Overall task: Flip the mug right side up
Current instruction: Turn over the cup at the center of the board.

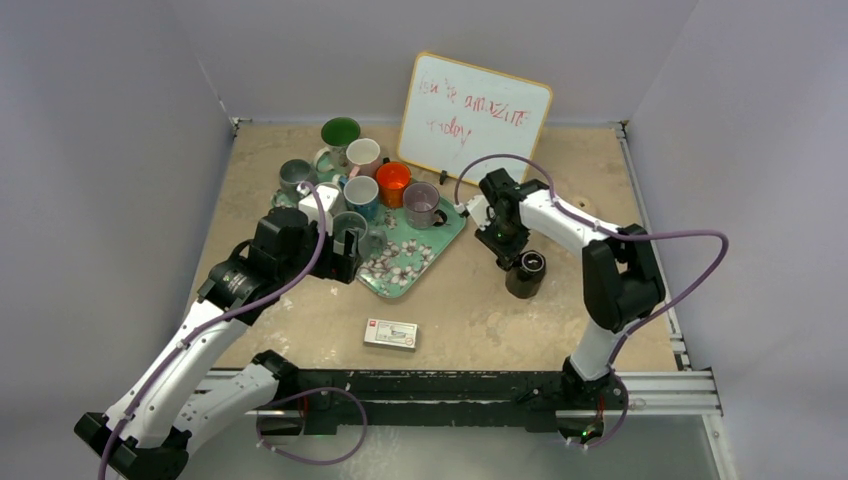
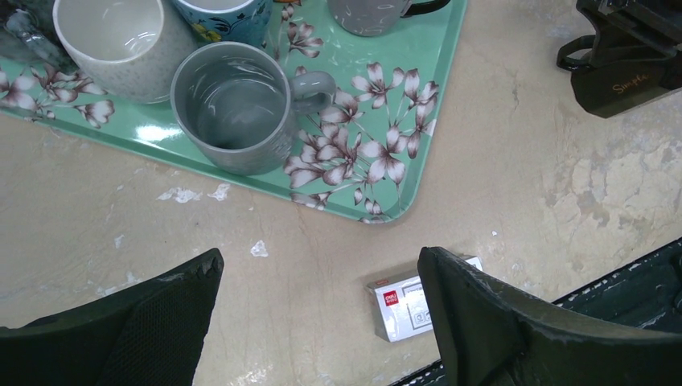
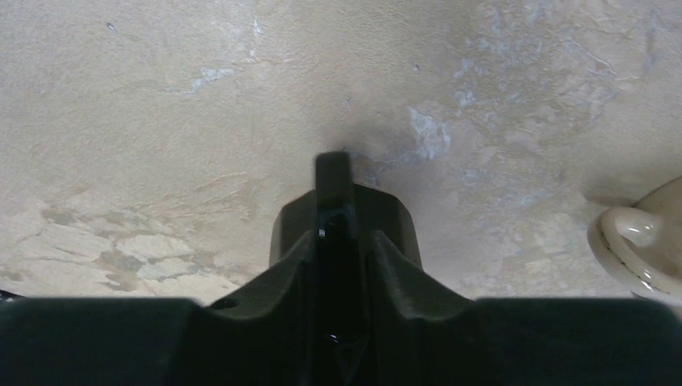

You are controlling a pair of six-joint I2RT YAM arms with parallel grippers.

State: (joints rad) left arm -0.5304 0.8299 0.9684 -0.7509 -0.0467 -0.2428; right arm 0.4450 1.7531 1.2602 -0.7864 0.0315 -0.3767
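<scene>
The black mug (image 1: 527,273) stands on end on the table, right of the tray, with a pale ring on its upper face. I cannot tell which end is up. The left wrist view shows it at the top right as the mug (image 2: 623,80), with "Simple" lettered on its side. My right gripper (image 1: 507,248) sits at its upper left. In the right wrist view the right gripper (image 3: 336,233) is closing on the mug's thin black handle (image 3: 332,173). My left gripper (image 2: 322,261) hangs open over bare table by the tray's near corner, with nothing between its fingers.
A green flowered tray (image 1: 400,275) carries several upright mugs, and a grey mug (image 2: 233,104) stands nearest the left gripper. A small white card box (image 1: 390,333) lies near the front edge. A whiteboard (image 1: 474,115) leans at the back. A pale mug handle (image 3: 639,241) shows at the right.
</scene>
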